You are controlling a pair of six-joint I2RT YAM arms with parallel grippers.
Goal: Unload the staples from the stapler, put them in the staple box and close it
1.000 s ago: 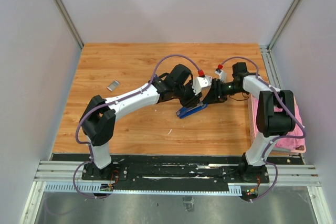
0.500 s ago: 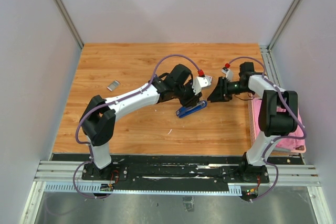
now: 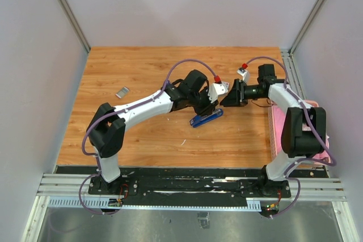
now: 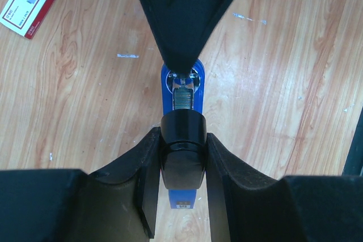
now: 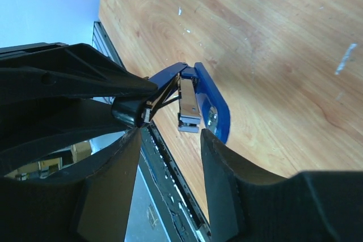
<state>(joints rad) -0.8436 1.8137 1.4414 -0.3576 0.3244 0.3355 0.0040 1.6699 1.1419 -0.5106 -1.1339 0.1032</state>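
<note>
The stapler (image 3: 206, 118) was blue, with a black top and a silvery metal channel. The table (image 3: 142, 72) showed orange-brown wood grain. The small box (image 4: 28, 4) was white with red edging. The pad (image 3: 275, 131) was pink.

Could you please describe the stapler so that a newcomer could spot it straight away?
On the wooden table, look just right of centre. The stapler is there, clamped in the left gripper. It is the only bright blue thing, unlike the small white box far to the left.
</note>
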